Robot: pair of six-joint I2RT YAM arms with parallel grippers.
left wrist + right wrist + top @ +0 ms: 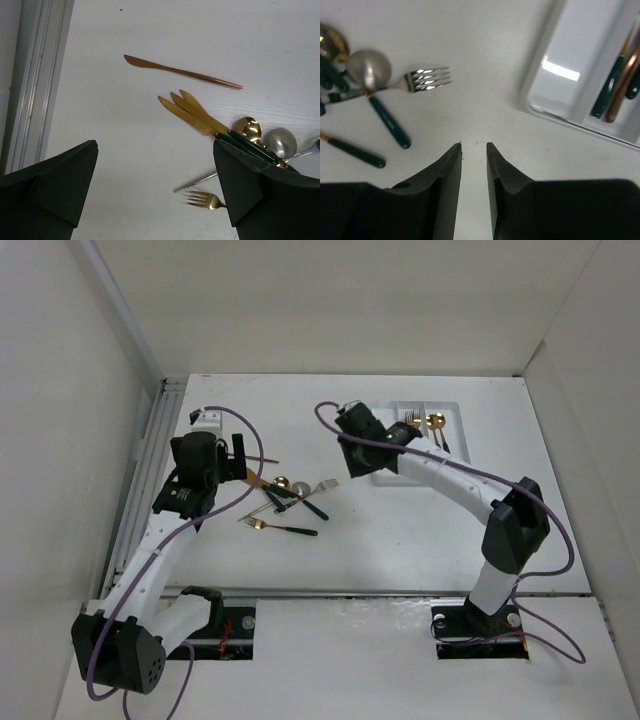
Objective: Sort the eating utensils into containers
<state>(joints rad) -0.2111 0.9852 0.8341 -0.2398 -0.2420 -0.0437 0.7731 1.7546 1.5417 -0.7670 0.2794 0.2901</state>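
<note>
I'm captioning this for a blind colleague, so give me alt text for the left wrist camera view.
Seen between the two dark fingers of the open, empty left pincer, a copper knife lies alone on the white table. Below it to the right sits a pile: gold knives, a gold spoon, a silver spoon and a gold fork.

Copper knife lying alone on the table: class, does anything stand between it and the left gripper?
Nothing visible does. The copper knife lies apart from the pile of utensils, with bare table between it and the open left gripper.
</note>
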